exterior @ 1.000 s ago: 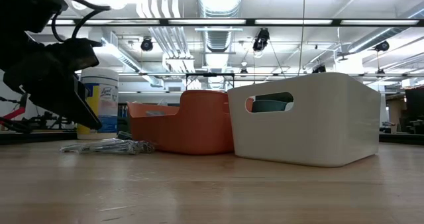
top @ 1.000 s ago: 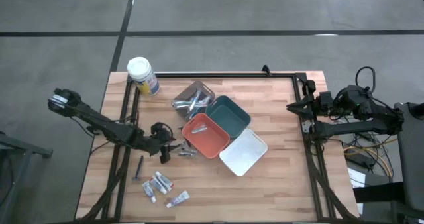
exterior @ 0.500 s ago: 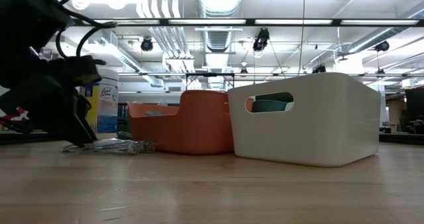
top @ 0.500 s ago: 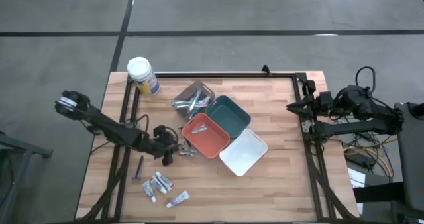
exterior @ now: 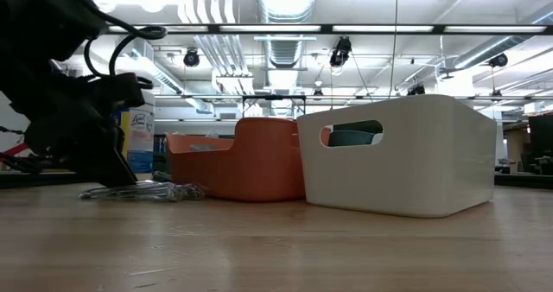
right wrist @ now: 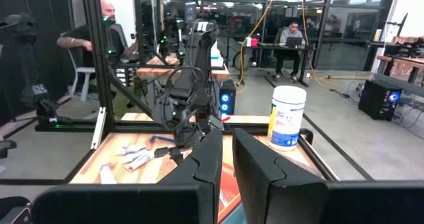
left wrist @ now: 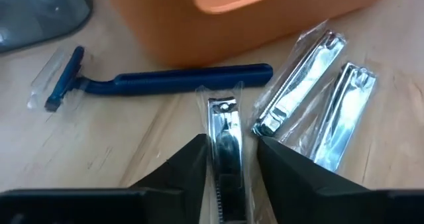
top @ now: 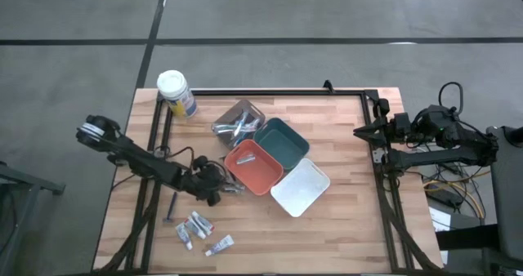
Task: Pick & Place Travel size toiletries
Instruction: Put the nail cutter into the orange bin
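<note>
Three wrapped silver nail clippers lie flat on the table beside the orange tray (left wrist: 265,2). My left gripper (left wrist: 230,144) is open and low over them, one finger on each side of the nearest clipper (left wrist: 224,134). The other two clippers (left wrist: 298,78) lie next to it, and a blue razor (left wrist: 165,79) lies along the tray's wall. In the high view my left gripper (top: 214,186) is just left of the orange tray (top: 253,166). Small tubes (top: 196,225) and a dark handled piece (top: 172,207) lie nearer the near edge. My right gripper (top: 359,131) waits shut at the table's right edge. My left gripper comes slanting down from the table's left, with its fingers along the nearest clipper (left wrist: 224,118), which lies flat on the table between them. I cannot tell whether either finger touches the clipper or its clear wrapper.
A teal tray (top: 280,141), a white tray (top: 300,186) and a clear tray holding items (top: 239,121) cluster around the orange one. The white-lidded canister (top: 176,92) stands at the far left corner. A black frame runs along the table's edges. People sit beyond the table (right wrist: 291,35).
My left gripper has moved down and toward the table's right, over the clippers beside the orange tray. The clippers and trays have stayed in place.
</note>
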Motion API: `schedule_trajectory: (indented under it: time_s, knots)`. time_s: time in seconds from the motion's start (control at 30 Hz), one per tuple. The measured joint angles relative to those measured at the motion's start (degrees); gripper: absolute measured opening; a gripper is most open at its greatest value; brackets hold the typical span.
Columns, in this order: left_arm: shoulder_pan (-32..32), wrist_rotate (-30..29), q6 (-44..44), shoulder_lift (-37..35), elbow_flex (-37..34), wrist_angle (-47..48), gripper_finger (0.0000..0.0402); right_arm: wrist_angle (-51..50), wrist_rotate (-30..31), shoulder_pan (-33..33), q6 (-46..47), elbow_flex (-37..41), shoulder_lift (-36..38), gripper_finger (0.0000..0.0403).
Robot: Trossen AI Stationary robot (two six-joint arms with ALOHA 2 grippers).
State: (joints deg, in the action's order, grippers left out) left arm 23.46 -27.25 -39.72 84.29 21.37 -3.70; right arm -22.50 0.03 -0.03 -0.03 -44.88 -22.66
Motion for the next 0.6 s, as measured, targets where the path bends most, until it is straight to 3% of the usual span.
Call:
schedule_trajectory:
  time_s: [0.3, 0.47, 0.6]
  knots:
    - [0.01, 1.39, 0.31, -0.32, 2.96, 5.25, 0.0052, 0.00, 0.00, 0.02, 0.00, 0.00, 0.00, 0.0034]
    - [-0.04, 2.74, 0.46, -4.36, 2.92, 5.77, 0.0050, 0.00, -0.02, 0.02, 0.00, 0.00, -0.02, 0.0034]
    - [0.23, 7.10, 1.30, -8.75, 2.60, 6.89, 0.0065, 0.00, -0.02, 0.02, 0.02, 0.00, -0.02, 0.0034]
